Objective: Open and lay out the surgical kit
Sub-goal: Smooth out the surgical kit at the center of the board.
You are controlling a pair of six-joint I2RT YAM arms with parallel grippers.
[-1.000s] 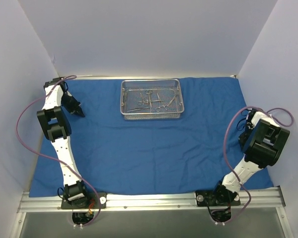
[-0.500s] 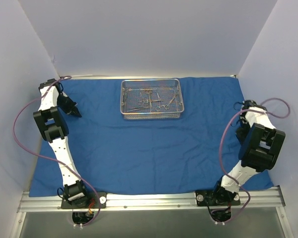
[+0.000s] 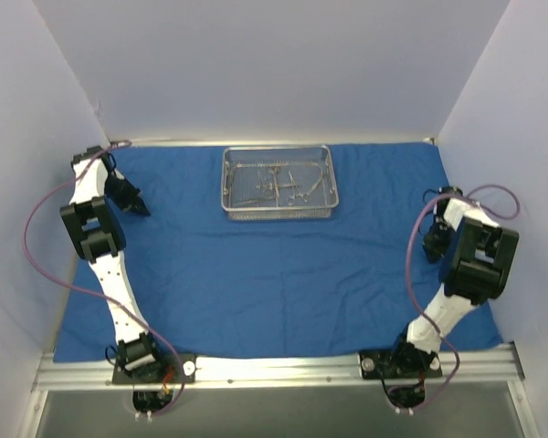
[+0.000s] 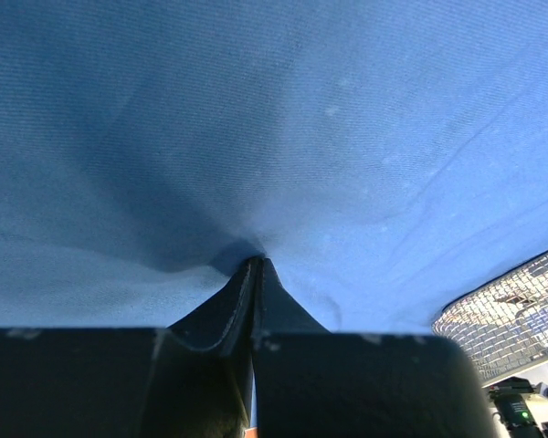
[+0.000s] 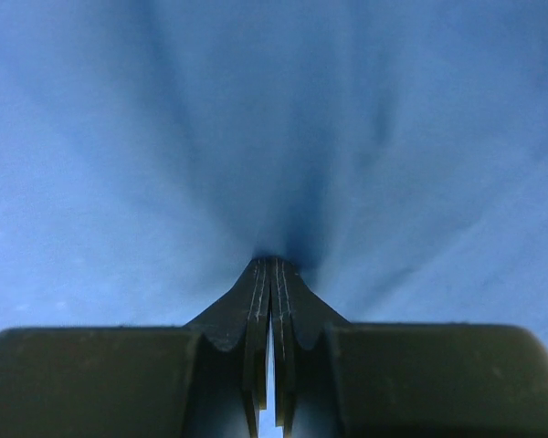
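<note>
Large royal-blue cloth wrap (image 3: 256,274) spread open and mostly flat over nearly the whole table (image 3: 192,143). White-and-black left arm (image 3: 114,283) and right arm (image 3: 443,315) rising from the near edge, one bent out over each side of the cloth. Shallow silver wire-mesh tray (image 3: 279,215) sitting on the cloth at far centre, well apart from both arms, one long side facing them. Left gripper (image 3: 139,206) down on the far left part of the cloth, near its left edge; in the left wrist view, fingers pressed fully together on a small pinch of blue fabric, creases running out from the tips, a corner of the tray visible at lower right. Right gripper (image 3: 431,246) low at the right side of the cloth, roughly midway front to back; in the right wrist view, jaws likewise closed tight, fabric puckered and gathered at the tips. Several thin silver ring-handled instruments (image 3: 279,182) lying loose inside the tray, overlapping, too small to count.
</note>
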